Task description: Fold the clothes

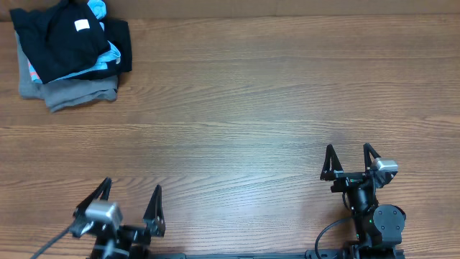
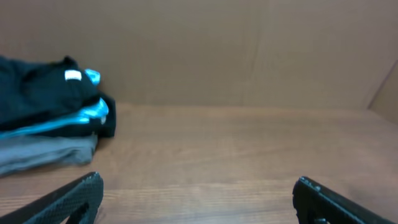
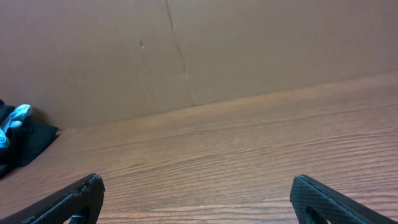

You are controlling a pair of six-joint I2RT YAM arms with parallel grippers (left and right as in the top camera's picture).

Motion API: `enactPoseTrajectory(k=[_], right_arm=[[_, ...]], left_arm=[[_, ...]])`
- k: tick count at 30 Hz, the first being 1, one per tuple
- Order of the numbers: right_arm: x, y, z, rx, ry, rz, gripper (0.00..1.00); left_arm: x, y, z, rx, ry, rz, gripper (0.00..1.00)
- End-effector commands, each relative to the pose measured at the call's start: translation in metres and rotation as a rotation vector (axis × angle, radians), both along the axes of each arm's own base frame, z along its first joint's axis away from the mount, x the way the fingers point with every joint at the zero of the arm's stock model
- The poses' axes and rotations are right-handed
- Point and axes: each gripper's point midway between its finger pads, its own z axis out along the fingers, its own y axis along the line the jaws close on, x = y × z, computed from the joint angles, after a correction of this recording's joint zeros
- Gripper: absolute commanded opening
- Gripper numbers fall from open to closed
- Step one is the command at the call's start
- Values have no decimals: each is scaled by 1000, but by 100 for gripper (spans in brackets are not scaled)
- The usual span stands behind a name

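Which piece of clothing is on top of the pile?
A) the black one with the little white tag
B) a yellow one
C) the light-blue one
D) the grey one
A: the black T-shirt, showing its white label, lies over the light-blue shirt, and the grey garment is at the bottom.

Wide stretch of bare desk (image 1: 251, 93) lies ahead of left end effector (image 1: 132, 185) and right end effector (image 1: 348, 147); I read free passage across it, side to side and forward. Only obstacle is heap in far left corner: black T-shirt (image 1: 57, 36) on top, light-blue shirt (image 1: 109, 56) poking out beneath, grey garment (image 1: 72, 93) at bottom. Heap well apart from left end effector, farther from right. Brown wall (image 2: 249, 50) closes off far edge of desk, right behind heap.
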Motion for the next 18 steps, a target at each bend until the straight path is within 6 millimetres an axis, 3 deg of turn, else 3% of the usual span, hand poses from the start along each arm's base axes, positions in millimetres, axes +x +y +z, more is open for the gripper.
enactPoseTrajectory(k=[1, 9, 18], right_arm=[[0, -1, -2, -4, -5, -4, 100], [0, -1, -2, -4, -5, -4, 100], [0, -1, -2, -4, -5, -4, 100]], left_arm=[[22, 5, -11, 7, -48, 13, 100], [64, 22, -36, 18, -139, 95, 100], [85, 31, -69, 19, -162, 141, 100]])
